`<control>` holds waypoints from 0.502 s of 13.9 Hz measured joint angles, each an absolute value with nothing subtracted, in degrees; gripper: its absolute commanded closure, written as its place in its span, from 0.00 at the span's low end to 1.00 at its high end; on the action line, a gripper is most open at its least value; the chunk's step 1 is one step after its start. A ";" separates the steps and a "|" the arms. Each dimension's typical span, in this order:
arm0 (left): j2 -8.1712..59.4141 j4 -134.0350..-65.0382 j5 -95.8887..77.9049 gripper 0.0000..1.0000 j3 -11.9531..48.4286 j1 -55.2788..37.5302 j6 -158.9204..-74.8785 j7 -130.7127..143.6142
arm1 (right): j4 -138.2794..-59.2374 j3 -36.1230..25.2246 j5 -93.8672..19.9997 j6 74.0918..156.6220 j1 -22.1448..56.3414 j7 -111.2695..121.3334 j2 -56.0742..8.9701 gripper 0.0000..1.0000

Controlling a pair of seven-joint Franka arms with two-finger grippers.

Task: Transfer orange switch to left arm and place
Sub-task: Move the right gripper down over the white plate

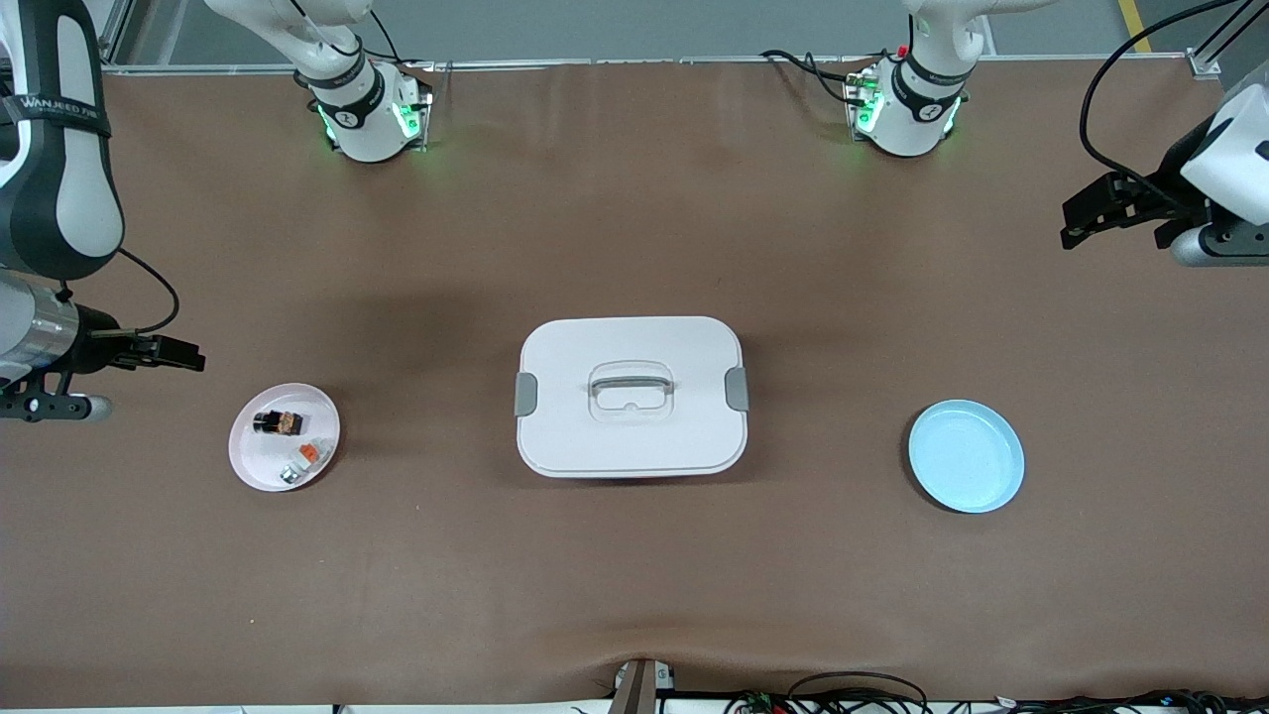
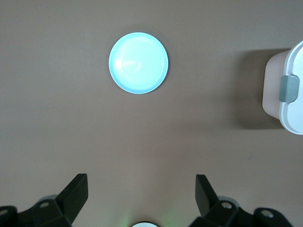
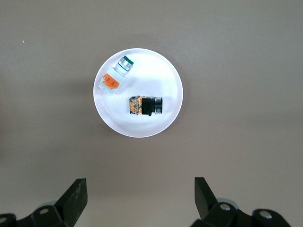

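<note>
Brown table covering (image 1: 634, 575) fills my screen; the white box (image 1: 632, 397) sits mid-table between a pale pink plate (image 1: 250, 466) and an empty blue plate (image 1: 967, 456). I read "WANJEED" on the right arm (image 1: 59, 149). Right gripper (image 1: 183, 355) hangs spread and empty near the pink plate holding the orange switch (image 1: 278, 422) beside a white-grey orange-capped piece (image 1: 300, 461). Left gripper (image 1: 1086, 220) waits, spread, empty.

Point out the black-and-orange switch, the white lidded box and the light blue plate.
Small black blocky switch with orange-tan section (image 3: 145, 106), right wrist view: middle of its body.
Large white plastic box with grey latches (image 1: 634, 431), front view: bare lid.
Round light blue plate (image 2: 138, 63), left wrist view: its centre.
</note>
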State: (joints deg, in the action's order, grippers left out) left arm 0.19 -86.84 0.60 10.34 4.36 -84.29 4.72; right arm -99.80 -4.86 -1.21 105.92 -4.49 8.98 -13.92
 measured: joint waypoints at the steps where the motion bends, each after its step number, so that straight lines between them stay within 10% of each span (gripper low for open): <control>1: 0.21 -87.39 0.60 0.00 10.37 4.31 -84.80 4.72 | -99.95 -4.86 -1.21 106.11 -4.52 9.46 -14.70 0.00; 7: 0.41 -89.14 0.60 0.00 10.48 4.05 -86.70 4.72 | -102.05 -4.68 -1.23 117.76 -4.54 10.42 -20.31 0.00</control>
State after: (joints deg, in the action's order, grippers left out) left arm 0.41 -89.14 0.60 10.48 4.05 -86.70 4.72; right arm -102.05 -4.68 -1.23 117.76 -4.54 10.42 -20.31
